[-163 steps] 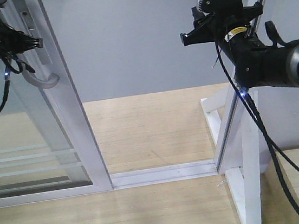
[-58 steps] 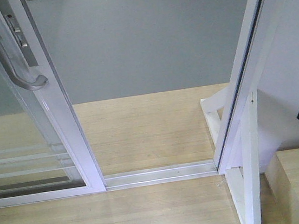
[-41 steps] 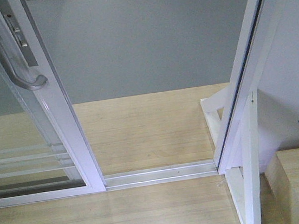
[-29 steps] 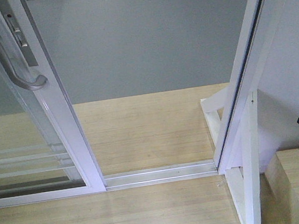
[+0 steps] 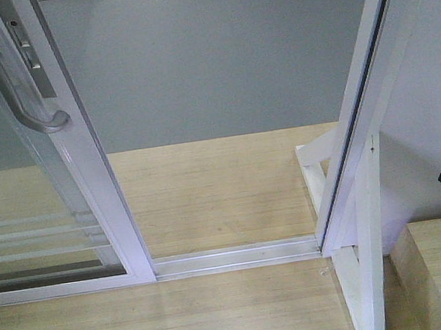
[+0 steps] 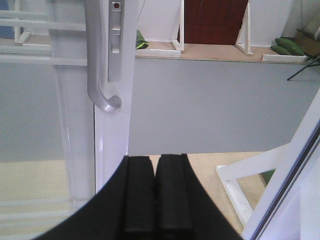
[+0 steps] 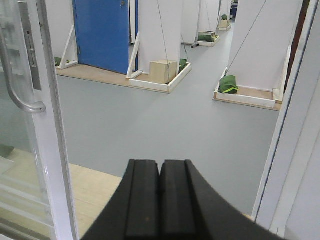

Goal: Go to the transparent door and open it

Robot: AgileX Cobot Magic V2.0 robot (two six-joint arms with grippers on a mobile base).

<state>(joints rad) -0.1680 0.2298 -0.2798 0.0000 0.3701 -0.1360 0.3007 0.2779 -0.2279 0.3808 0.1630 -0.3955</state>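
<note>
Transparent door [image 5: 62,184]: stands at left, slid aside, a wide gap open to the white frame [image 5: 359,116] at right (opening looks done, little left). Handle [image 6: 97,75]: grey, ungripped. Left gripper [image 6: 155,195]: fingers together, holding nothing. Right gripper [image 7: 160,200]: likewise pressed together, empty. Legible writing: none.

Pale wood flooring [image 5: 223,189] met a grey floor [image 7: 165,125] beyond the sill track [image 5: 236,256]; a blue door [image 7: 102,32] and white partitions [image 7: 160,30] stood farther back.
</note>
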